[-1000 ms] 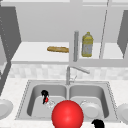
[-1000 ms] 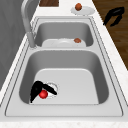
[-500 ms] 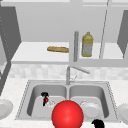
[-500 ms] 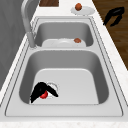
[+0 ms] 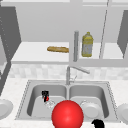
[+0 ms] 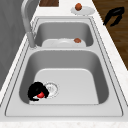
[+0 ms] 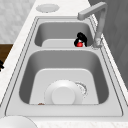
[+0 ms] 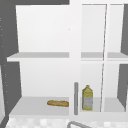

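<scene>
Left robot hand: the left robot hand (image 5: 45, 95) is down in the left basin of the sink (image 6: 15, 100), close to the back wall and just beside the drain (image 6: 51, 88); it also shows in the left side view (image 6: 36, 90) and the right side view (image 7: 81, 39).
Its grip: the fingers are curled round a small red ball (image 6: 40, 95), which peeks out from under the palm and rests low on the basin floor.
Right robot hand: the right robot hand (image 5: 98, 123) hangs in the air off the front edge of the counter (image 6: 110, 45), near the right basin; in the left side view (image 6: 113, 16) its fingers look straight and loosely apart, holding nothing.
Right basin: a white plate (image 7: 63, 95) lies flat on the floor, next to that basin's drain.
Faucet: the faucet (image 5: 71, 72) rises between the two basins.
Counter: a small plate with a brown round thing (image 6: 78, 6) on it sits past the far basin.
Foreground: a large red ball (image 5: 67, 114) sits in front of the sink in the front view.
Shelf above: a loaf of bread (image 8: 57, 103) and a yellow bottle (image 8: 87, 98) stand well apart from each other.
</scene>
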`<action>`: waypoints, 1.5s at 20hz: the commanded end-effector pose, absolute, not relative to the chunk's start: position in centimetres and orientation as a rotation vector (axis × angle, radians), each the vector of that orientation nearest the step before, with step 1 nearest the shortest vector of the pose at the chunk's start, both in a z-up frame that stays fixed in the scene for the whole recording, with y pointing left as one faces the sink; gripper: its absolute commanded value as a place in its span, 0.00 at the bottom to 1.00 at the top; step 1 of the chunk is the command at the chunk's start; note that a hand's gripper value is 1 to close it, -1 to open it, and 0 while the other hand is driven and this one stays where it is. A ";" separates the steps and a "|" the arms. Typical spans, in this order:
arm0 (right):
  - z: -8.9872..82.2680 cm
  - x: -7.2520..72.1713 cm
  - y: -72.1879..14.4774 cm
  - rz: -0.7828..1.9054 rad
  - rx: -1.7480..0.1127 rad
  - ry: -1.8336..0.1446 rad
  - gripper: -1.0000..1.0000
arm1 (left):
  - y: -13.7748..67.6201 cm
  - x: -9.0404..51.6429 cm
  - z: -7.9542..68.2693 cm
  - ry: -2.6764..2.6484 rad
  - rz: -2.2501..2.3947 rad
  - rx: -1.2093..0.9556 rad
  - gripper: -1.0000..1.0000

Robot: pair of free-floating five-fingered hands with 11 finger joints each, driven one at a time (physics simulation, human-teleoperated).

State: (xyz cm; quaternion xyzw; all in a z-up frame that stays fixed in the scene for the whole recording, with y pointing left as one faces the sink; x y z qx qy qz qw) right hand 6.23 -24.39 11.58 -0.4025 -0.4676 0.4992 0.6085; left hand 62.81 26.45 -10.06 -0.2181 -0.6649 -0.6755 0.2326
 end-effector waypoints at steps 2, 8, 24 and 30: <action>11.6 6.2 -24.4 1.153 -0.930 -1.080 0.50 | 26.6 62.0 -10.1 -1.871 -1.859 -0.578 1.00; 11.6 6.2 -24.4 1.153 -0.930 -1.080 0.50 | 26.6 62.4 -9.3 -1.916 -1.899 -0.558 1.00; 11.6 6.2 -24.4 1.153 -0.930 -1.080 0.50 | 26.9 61.1 -8.1 -1.882 -1.907 -0.521 1.00; 11.6 6.2 -24.4 1.153 -0.930 -1.080 0.50 | 27.0 61.2 -8.1 -1.893 -1.937 -0.504 1.00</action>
